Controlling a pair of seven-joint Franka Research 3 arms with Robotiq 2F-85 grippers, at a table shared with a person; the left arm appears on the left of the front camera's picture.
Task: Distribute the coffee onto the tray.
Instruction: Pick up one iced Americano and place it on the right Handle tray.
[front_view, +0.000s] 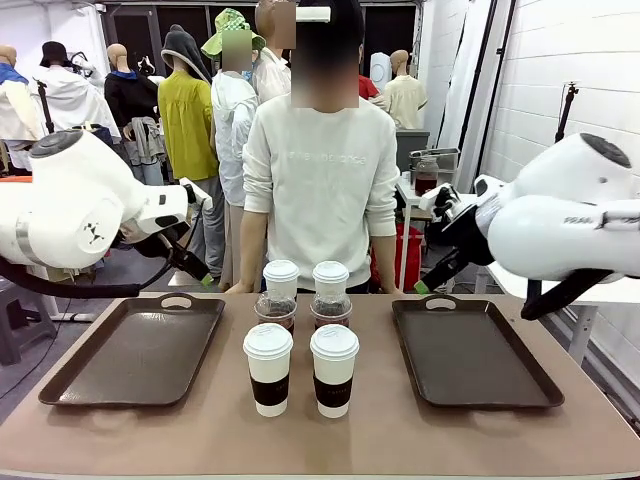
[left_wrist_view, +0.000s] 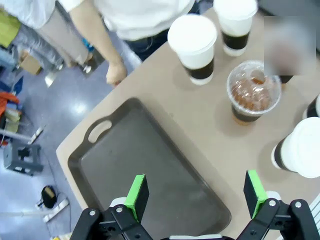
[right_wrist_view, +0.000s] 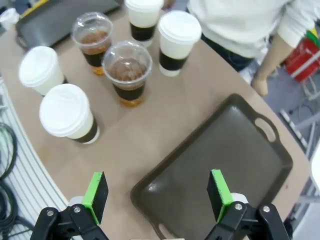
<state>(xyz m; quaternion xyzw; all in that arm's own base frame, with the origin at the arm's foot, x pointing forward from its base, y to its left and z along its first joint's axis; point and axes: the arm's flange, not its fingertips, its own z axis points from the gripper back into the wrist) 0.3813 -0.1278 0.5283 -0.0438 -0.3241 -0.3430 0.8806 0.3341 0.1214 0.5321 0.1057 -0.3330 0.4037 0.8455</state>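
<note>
On the surface, between left tray and right tray, six coffee cups stand clustered; left gripper and right gripper hang wide open, empty.

In the front view the clear cups stand behind the near paper cups, their lower halves hidden — the far paper cups show little beyond lids. In the left wrist view one white cup is cut by the right edge, a second white cup by the top. In the right wrist view the top edge clips the far tray, and the near tray runs off the bottom behind the right tool.
</note>
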